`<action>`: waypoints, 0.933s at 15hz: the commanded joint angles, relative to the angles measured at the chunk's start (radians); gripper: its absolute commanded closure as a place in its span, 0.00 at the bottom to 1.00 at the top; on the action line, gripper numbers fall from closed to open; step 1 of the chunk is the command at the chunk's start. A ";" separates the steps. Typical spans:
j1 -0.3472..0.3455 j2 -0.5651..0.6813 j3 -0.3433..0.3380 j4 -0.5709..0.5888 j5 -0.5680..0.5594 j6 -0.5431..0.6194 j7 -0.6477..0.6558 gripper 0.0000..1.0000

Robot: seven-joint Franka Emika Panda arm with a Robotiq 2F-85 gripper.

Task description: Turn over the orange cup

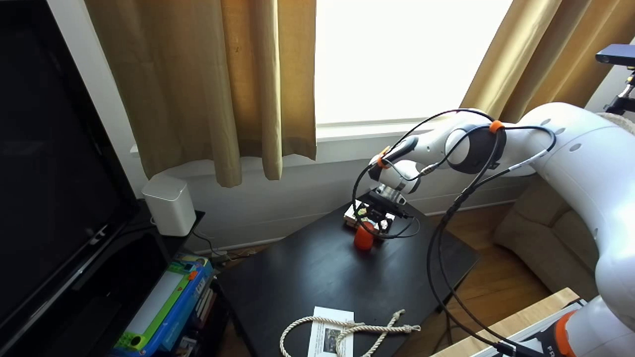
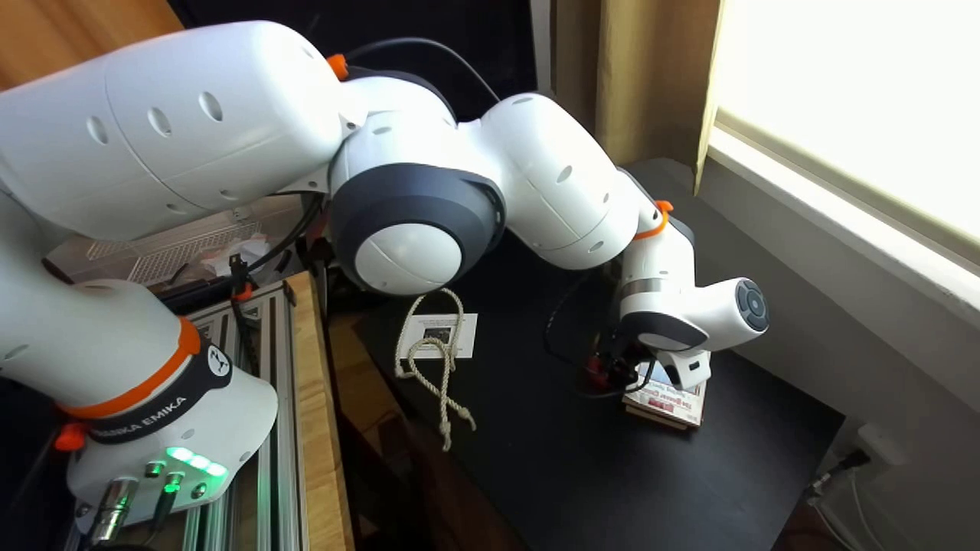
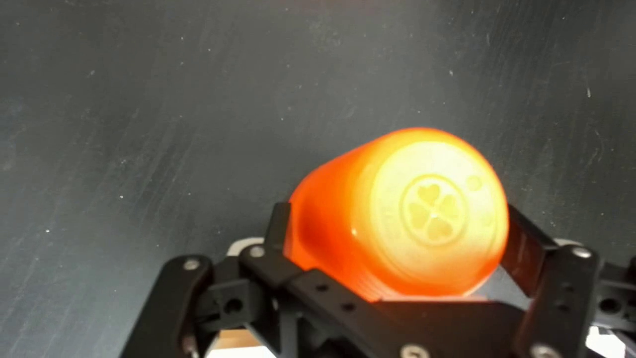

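Note:
The orange cup (image 3: 343,199) lies between the fingers of my gripper (image 3: 397,219) in the wrist view, its closed base with a clover mark facing the camera. Its mouth points away toward the table and is hidden. The left finger overlaps the cup's edge; I cannot tell whether it touches. A strip of table shows between the cup and the right finger, so the gripper looks open around the cup. In an exterior view the cup (image 1: 363,239) is on the dark table just below the gripper (image 1: 377,227); it also shows dimly in an exterior view (image 2: 596,373).
A flat white and yellowish box-like stack (image 1: 350,216) lies right beside the cup, partly under the gripper; it shows in an exterior view (image 2: 664,405). A white paper (image 1: 317,333) with a rope (image 1: 377,328) lies on the black table (image 1: 297,277). The wall and window are behind.

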 commanded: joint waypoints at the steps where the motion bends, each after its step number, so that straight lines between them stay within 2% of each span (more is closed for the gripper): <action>1: -0.004 0.040 -0.002 0.055 0.007 -0.025 0.022 0.00; 3: -0.002 0.047 -0.002 0.066 0.005 -0.032 0.028 0.00; 4: -0.001 0.053 -0.002 0.073 0.004 -0.037 0.032 0.10; 5: 0.003 0.058 -0.008 0.078 0.001 -0.039 0.044 0.26; 7: 0.002 0.057 -0.005 0.074 0.002 -0.044 0.061 0.42; 8: 0.003 0.053 -0.004 0.074 0.003 -0.054 0.073 0.46; 11: 0.022 0.029 0.000 0.045 -0.002 -0.055 0.093 0.47; 14: 0.077 -0.014 -0.016 -0.006 -0.014 -0.030 0.150 0.47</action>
